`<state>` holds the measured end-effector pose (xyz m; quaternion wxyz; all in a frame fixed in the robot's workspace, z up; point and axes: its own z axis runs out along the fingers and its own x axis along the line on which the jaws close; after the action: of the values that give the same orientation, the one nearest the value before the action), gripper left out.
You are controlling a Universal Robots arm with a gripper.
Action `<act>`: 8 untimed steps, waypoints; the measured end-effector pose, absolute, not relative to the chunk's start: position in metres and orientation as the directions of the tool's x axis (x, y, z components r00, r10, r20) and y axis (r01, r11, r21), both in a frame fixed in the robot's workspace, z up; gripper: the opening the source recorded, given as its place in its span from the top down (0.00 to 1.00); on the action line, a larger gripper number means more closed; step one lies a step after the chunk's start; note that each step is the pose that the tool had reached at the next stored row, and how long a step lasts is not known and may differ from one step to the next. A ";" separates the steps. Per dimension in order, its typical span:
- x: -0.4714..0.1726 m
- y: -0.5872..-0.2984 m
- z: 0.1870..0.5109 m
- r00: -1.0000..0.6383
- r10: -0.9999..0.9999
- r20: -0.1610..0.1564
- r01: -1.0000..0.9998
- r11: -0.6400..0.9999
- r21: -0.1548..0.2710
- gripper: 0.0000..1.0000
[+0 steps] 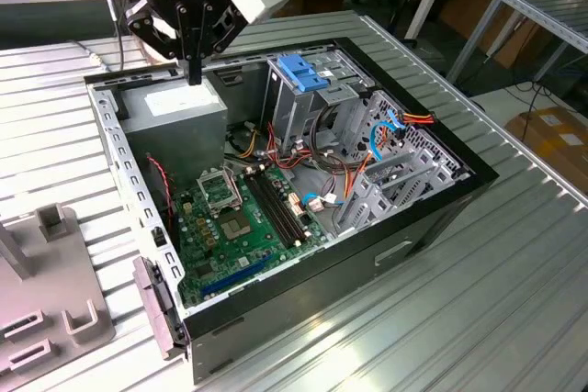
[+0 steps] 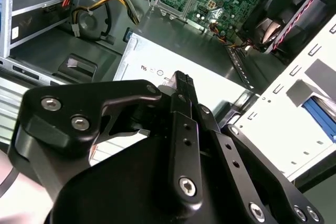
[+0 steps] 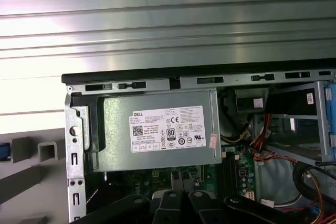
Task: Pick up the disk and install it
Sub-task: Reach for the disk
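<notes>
The gripper (image 1: 195,73) hangs fingers-down over the power supply (image 1: 175,107) at the back corner of the open computer case (image 1: 459,181). Its fingers are clenched together with nothing between them, which the second wrist view confirms. Just beyond lie the motherboard (image 1: 239,218) and, toward the exterior view's right, the drive cage (image 1: 342,98) with its blue latch (image 1: 299,71).

The task looks barely begun: nothing is picked up and nothing is installed, so both steps remain.

The second wrist view shows a blue edge seated in a pale holder just outside the case wall. I judge this to be the disk (image 2: 320,119), though too little of it shows to be sure. The first wrist view gives the power supply's label squarely from above and the ribbed table (image 3: 168,24) past the case rim. The exterior view alone lays out the whole case and a grey holder (image 1: 55,227) standing on its left.
</notes>
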<state>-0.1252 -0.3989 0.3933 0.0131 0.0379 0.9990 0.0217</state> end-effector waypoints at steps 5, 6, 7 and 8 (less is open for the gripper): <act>-0.130 -0.399 0.393 -0.997 0.076 -0.024 0.075 0.996 0.044 0.89; -0.132 -0.399 0.393 -0.997 0.076 -0.024 0.075 0.996 0.044 0.89; -0.133 -0.399 0.393 -0.997 0.076 -0.024 0.075 0.996 0.044 0.89; -0.134 -0.399 0.393 -0.997 0.076 -0.024 0.075 0.996 0.044 0.89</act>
<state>-0.1344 -0.3989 0.3933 0.0131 0.0379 0.9990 0.0217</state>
